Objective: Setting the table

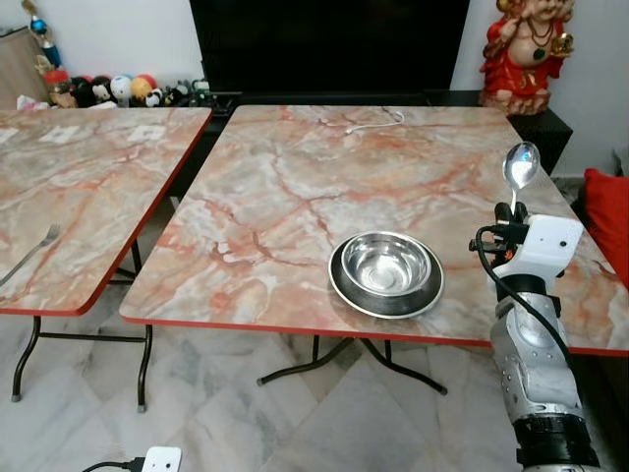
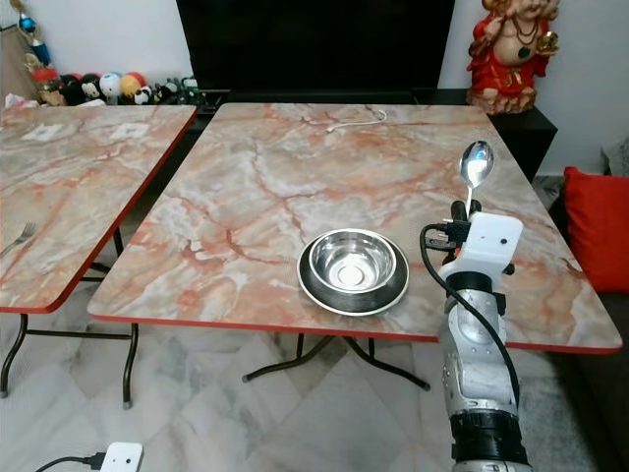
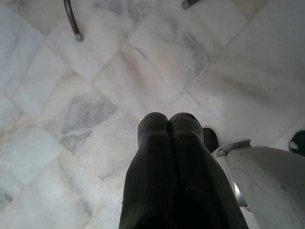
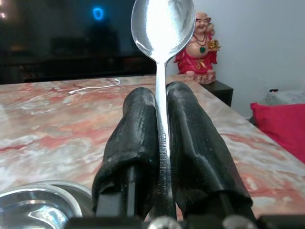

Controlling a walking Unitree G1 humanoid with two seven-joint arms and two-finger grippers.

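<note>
The left claw (image 3: 167,125) hangs over the tiled floor (image 3: 71,119), its fingers pressed together on nothing; the right claw (image 4: 162,102) is raised at the worktop's (image 1: 295,187) near edge, at about 3 o'clock of the steel bowl (image 1: 385,265), clamped on a spoon (image 1: 521,165) held upright, bowl end up; the steel bowl sits in a dark plate (image 1: 364,295); on the second worktop (image 1: 88,177) at 9 o'clock lies a fork (image 1: 34,248); a white cable (image 1: 373,123) lies at the far edge; beyond stands a red figurine (image 1: 521,54).

Silver right arm (image 2: 479,379), black cable, ribbed black fingers (image 4: 190,138)
</note>
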